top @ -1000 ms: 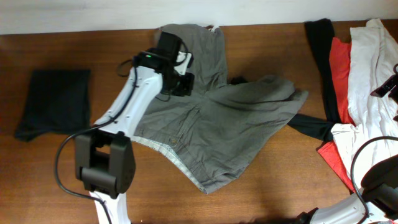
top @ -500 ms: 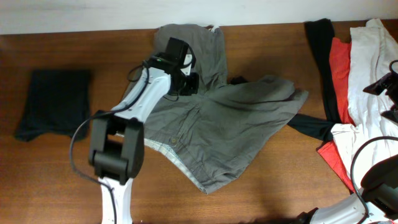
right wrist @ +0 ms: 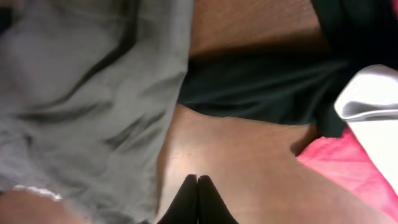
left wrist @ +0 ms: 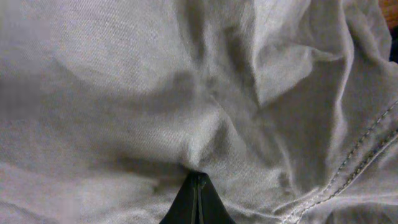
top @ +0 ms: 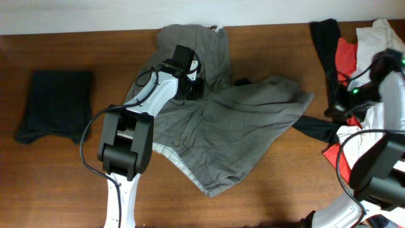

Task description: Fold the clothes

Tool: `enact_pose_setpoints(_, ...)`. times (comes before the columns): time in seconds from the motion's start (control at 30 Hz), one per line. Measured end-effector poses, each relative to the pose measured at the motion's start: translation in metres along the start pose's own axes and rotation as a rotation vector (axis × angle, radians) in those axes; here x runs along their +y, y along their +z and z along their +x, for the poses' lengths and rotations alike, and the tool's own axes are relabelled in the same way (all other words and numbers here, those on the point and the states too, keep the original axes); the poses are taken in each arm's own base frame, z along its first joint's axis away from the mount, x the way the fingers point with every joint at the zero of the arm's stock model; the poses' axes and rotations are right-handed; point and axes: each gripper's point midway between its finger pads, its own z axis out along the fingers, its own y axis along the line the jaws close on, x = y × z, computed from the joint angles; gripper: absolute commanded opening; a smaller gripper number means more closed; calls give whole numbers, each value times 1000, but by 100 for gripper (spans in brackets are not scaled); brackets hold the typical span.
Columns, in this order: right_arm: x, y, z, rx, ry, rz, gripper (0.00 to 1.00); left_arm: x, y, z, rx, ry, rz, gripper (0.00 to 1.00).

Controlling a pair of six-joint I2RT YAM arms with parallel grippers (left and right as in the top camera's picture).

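The brown wooden surface runs past every edge of the overhead view but the top. Across its middle lie the grey-khaki trousers, rumpled, with pale waistband lining showing along the near edge. Their upper half is partly covered by the left arm. At the right, a pile of black, red and white garments is cut off by the frame and partly hidden under the right arm. A black strip runs from the pile to the trouser leg. Far left, well apart, lies a dark folded garment.

A second ago the right arm sat at the frame's edge with its jaws spread. Now it reaches in beside the black cloth, and the right jaws are pressed together over bare wood, holding nothing. The left arm has crept slightly along the trousers. The left jaws are pressed together and rest on the grey cloth, holding nothing — the contact shows only in the wrist view, since from overhead the wrist hides it.
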Motion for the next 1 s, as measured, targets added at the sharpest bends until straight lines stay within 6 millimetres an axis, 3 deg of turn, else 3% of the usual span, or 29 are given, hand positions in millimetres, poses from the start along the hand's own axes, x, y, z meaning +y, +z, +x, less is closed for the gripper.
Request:
enact_pose_setpoints(0.3, -19, 58, 5, -11, 29, 16, 4, 0, 0, 1, 3, -1, -1, 1)
enact_pose_setpoints(0.47, -17, 84, 18, 13, 14, -6, 4, 0, 0, 1, 3, -1, -1, 1)
enact_pose_setpoints(0.8, -6, 112, 4, -94, -42, -45, 4, 0, 0, 1, 4, -1, -2, 1)
enact_pose_setpoints(1.0, -5, 110, -21, -207, -55, -41, 4, 2, 0, 2, 9, -3, -9, 1)
